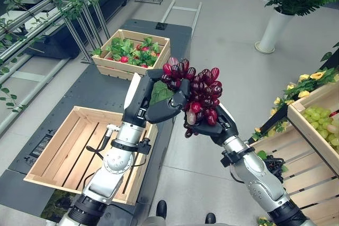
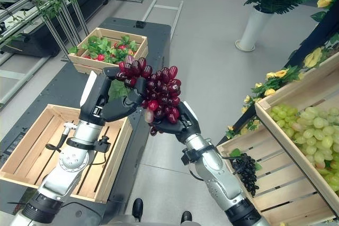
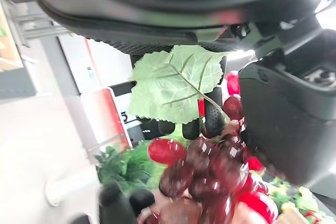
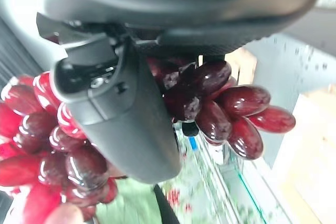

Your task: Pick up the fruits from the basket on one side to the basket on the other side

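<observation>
Between both raised hands hangs the dark red grape bunch with its green leaf (image 1: 193, 96): left hand (image 1: 159, 99) grasps its top, right hand (image 1: 212, 125) cups it beneath, fingers curled round.

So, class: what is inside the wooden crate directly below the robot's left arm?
The wooden crate shows bare slats and no fruit; the left arm covers its near right part. Above it, the left hand and right hand grip red grapes.
</observation>
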